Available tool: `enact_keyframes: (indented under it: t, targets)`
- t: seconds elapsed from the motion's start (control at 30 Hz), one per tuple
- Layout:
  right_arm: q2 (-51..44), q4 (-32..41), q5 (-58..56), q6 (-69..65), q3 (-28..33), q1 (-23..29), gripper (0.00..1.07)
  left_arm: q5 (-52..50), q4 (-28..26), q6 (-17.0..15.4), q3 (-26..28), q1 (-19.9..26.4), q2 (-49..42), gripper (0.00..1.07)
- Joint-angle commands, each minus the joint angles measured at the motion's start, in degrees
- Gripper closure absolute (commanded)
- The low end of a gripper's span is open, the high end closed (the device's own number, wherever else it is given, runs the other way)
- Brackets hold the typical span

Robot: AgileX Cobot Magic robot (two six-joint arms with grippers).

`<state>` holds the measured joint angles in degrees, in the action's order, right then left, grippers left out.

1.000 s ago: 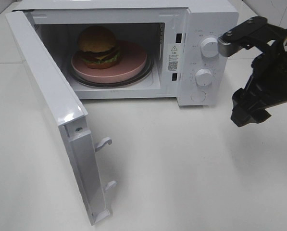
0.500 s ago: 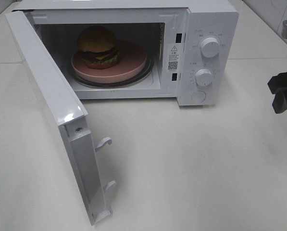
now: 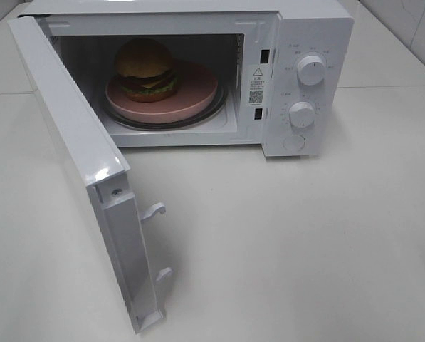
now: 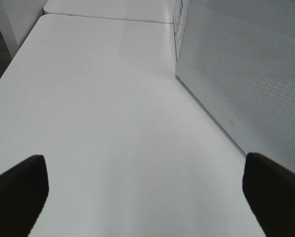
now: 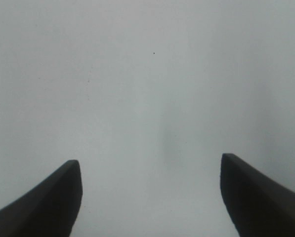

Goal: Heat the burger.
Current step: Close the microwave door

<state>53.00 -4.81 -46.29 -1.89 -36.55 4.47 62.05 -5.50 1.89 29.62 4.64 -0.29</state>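
From above, we are seeing the burger [image 3: 145, 69] sitting on the pink plate [image 3: 198, 96] inside the microwave [image 3: 315, 28], its door [image 3: 70, 135] standing open. The left gripper [image 4: 145, 173] is hanging spread and empty outside the microwave, beside that door. The right gripper [image 5: 149, 170] is gaping empty over the table [image 5: 147, 74].

The microwave [image 3: 319, 32] is standing on the tabletop [image 3: 305, 242] across the upper part of the frame. Its door [image 3: 70, 135] is hanging open, reaching toward the lower left. Inside the cavity, the burger [image 3: 144, 68] is sitting on the left part of the plate [image 3: 194, 92], which is resting on the turntable [image 3: 224, 105]. Right of the cavity, the upper knob [image 3: 311, 70] is sitting directly above the lower knob [image 3: 302, 114].
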Motion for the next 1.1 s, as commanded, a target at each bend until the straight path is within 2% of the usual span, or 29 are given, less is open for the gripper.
enact_keyframes:
  t: [0.03, 0.17, 0.23, 0.33, 0.5, 0.6, 1.1]
  targets:
    - [-9.3, 1.1, -1.5, 1.0, 2.6, -0.3, 0.31, -0.7, -0.2, -0.5, -0.1, 0.2, -0.8, 0.06]
    - [-15.9, 1.5, -3.0, 1.1, 4.5, -0.3, 0.31, -0.7, -0.2, -0.5, -0.1, 0.2, -0.8, 0.06]
    - [-24.7, 1.4, -6.7, 1.1, 6.8, -0.3, 0.31, -0.7, -0.2, -0.5, -0.1, 0.2, -0.8, 0.06]
    - [-26.9, 1.3, -7.2, 1.1, 6.9, -0.3, 0.31, -0.7, -0.2, -0.5, -0.1, 0.2, -0.8, 0.06]
    - [-39.8, 1.2, -8.2, 1.1, 7.5, -0.3, 0.31, -0.7, -0.2, -0.5, -0.1, 0.2, -0.8, 0.06]
    - [-43.9, 1.2, -8.7, 1.1, 7.8, -0.3, 0.31, -0.7, -0.2, -0.5, -0.1, 0.2, -0.8, 0.06]
    - [-51.7, 1.3, -8.7, 1.1, 7.8, -0.3, 0.31, -0.7, -0.2, -0.5, -0.1, 0.2, -0.8, 0.06]
